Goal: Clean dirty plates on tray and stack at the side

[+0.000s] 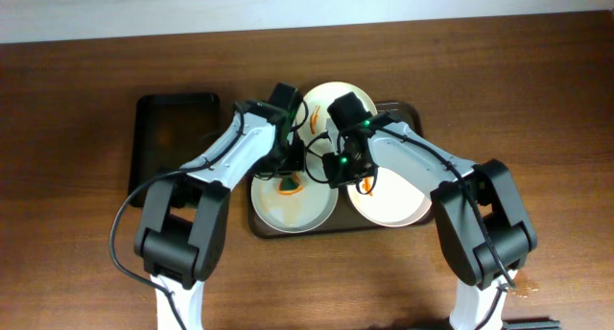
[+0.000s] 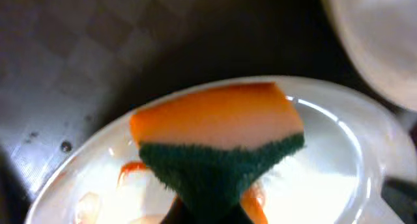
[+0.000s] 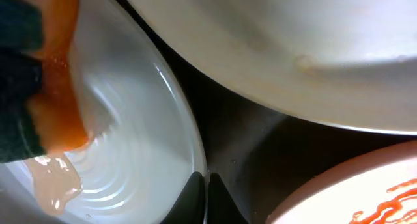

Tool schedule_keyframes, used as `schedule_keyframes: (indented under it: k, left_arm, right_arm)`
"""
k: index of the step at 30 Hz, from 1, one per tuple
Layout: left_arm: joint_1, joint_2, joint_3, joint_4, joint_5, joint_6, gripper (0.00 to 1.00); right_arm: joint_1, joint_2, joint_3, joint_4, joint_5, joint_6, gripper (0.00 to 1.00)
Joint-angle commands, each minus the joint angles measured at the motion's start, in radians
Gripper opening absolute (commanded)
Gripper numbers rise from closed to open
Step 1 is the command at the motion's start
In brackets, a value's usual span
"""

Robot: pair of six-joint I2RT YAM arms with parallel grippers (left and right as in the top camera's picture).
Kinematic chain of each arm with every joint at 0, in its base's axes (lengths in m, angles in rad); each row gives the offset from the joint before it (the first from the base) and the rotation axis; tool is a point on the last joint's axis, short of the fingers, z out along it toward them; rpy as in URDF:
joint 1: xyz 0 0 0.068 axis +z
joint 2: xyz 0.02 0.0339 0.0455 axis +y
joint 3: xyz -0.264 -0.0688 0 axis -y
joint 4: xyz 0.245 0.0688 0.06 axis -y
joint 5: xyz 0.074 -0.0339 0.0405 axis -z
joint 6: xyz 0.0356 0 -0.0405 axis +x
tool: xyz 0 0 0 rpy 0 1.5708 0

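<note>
On the tray (image 1: 255,226), over the front-left plate (image 1: 273,215), the left fingers (image 1: 287,169) clamp the sponge (image 2: 218,129) onto orange smears, while the right fingers (image 3: 194,195) look pinched shut on its rim. Scrubbing wants short firm strokes toward that braced edge, so the plate cannot skid.

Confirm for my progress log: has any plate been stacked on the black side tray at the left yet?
No, the black side tray shows only its bare dark surface in the overhead view.

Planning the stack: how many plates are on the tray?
3: back plate, front-left plate under the sponge, front-right plate. More may be hidden.
</note>
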State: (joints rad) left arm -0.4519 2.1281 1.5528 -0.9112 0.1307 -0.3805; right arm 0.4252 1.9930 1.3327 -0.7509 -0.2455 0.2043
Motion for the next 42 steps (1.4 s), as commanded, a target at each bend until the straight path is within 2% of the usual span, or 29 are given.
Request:
schedule_keyframes:
  k: [1, 3, 5, 8, 11, 14, 17, 20, 22, 23, 25, 28, 30, 31, 32, 33, 34, 35, 36, 37, 40, 41, 42]
  left_arm:
    - [0.001, 0.006, -0.083, 0.077, -0.054, -0.016, 0.00]
    - [0.001, 0.006, -0.085, 0.035, -0.344, -0.020, 0.00]
    - [0.001, 0.005, -0.080, 0.006, -0.536, -0.020, 0.00]
    - [0.001, 0.005, -0.020, -0.061, -0.667, -0.046, 0.00]
    - [0.003, 0.003, 0.115, -0.182, -0.705, -0.122, 0.00]
    - [0.004, 0.003, 0.265, -0.331, -0.671, -0.167, 0.00]
    - [0.042, -0.009, 0.433, -0.510, -0.488, -0.176, 0.00]
    - [0.140, -0.065, 0.484, -0.609, -0.460, -0.114, 0.00]
    - [0.227, -0.064, 0.471, -0.639, -0.414, -0.074, 0.00]
    - [0.291, -0.064, 0.462, -0.633, -0.343, -0.065, 0.00]
    - [0.345, -0.064, 0.448, -0.632, -0.306, -0.031, 0.00]
    - [0.400, -0.064, 0.444, -0.615, -0.223, 0.016, 0.00]
    - [0.401, -0.064, 0.444, -0.617, -0.220, 0.016, 0.00]
    - [0.401, -0.064, 0.444, -0.620, -0.220, 0.016, 0.00]
    - [0.401, -0.064, 0.444, -0.624, -0.220, 0.016, 0.00]
    - [0.401, -0.064, 0.444, -0.624, -0.217, 0.016, 0.00]
    - [0.401, -0.064, 0.444, -0.624, -0.206, 0.016, 0.00]
    - [0.401, -0.064, 0.444, -0.623, -0.198, 0.016, 0.00]
    - [0.401, -0.064, 0.444, -0.623, -0.197, 0.016, 0.00]
    - [0.401, -0.064, 0.444, -0.622, -0.198, 0.016, 0.00]
    - [0.401, -0.064, 0.444, -0.621, -0.198, 0.016, 0.00]
    - [0.401, -0.064, 0.444, -0.621, -0.198, 0.016, 0.00]
    - [0.401, -0.064, 0.444, -0.620, -0.198, 0.016, 0.00]
  right_arm:
    - [-0.002, 0.011, -0.005, 0.000, 0.018, -0.005, 0.04]
    - [-0.002, 0.011, -0.005, 0.000, 0.018, -0.005, 0.04]
    - [-0.002, 0.011, -0.005, 0.000, 0.018, -0.005, 0.04]
    - [-0.002, 0.011, -0.005, 0.000, 0.019, -0.005, 0.04]
    - [-0.002, 0.011, -0.005, -0.001, 0.019, -0.005, 0.04]
    - [-0.002, 0.011, -0.005, 0.000, 0.019, -0.005, 0.04]
    - [-0.002, 0.010, 0.008, -0.006, 0.017, -0.004, 0.04]
    - [0.010, -0.040, 0.096, -0.100, 0.026, -0.005, 0.04]
    - [0.027, -0.120, 0.121, -0.128, 0.119, -0.004, 0.04]
    - [0.040, -0.169, 0.146, -0.171, 0.181, -0.005, 0.04]
    - [0.069, -0.211, 0.203, -0.251, 0.328, -0.023, 0.04]
    - [0.230, -0.246, 0.393, -0.431, 0.716, -0.031, 0.04]
    - [0.324, -0.246, 0.441, -0.470, 0.833, -0.022, 0.04]
    - [0.326, -0.244, 0.440, -0.521, 0.824, 0.113, 0.17]
    - [0.288, -0.225, 0.437, -0.547, 0.718, 0.183, 0.20]
    - [0.235, -0.195, 0.433, -0.548, 0.568, 0.182, 0.34]
    - [0.209, -0.179, 0.433, -0.549, 0.518, 0.182, 0.45]
    - [0.137, -0.124, 0.431, -0.569, 0.457, 0.167, 0.50]
    - [0.094, -0.078, 0.431, -0.597, 0.432, 0.162, 0.63]
    - [0.064, -0.040, 0.425, -0.604, 0.345, 0.116, 0.68]
    - [-0.024, 0.011, 0.337, -0.565, 0.187, 0.088, 0.73]
    - [-0.055, 0.011, 0.284, -0.527, 0.102, 0.040, 0.71]
    - [-0.080, 0.011, 0.241, -0.493, 0.034, 0.008, 0.62]
